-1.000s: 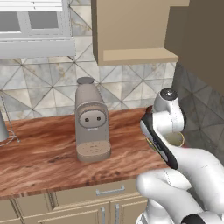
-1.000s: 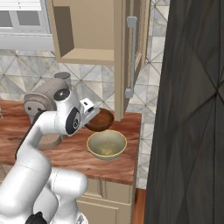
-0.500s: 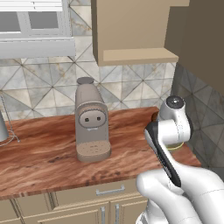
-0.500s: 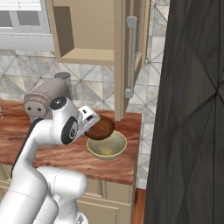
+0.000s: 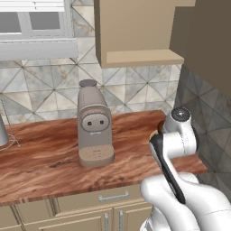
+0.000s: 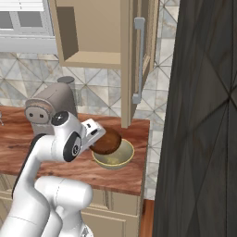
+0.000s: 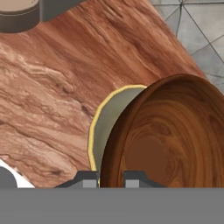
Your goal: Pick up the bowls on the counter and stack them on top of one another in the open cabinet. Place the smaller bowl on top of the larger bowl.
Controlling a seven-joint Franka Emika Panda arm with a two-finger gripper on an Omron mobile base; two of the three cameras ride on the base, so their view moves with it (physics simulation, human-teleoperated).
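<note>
Hand view: the pincer point(image 7: 111, 178) is clamped on the rim of the small brown bowl point(image 7: 166, 140), held tilted over the yellow bowl point(image 6: 112, 158) near the bench's point(image 7: 57, 96) right end; level it before releasing.

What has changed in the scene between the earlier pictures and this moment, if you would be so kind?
The gripper, shut on the smaller bowl, has lowered it, and it hangs tilted over the larger bowl. The larger bowl, the coffee machine and the open cabinet stayed where they were, and nothing was let go.
</note>
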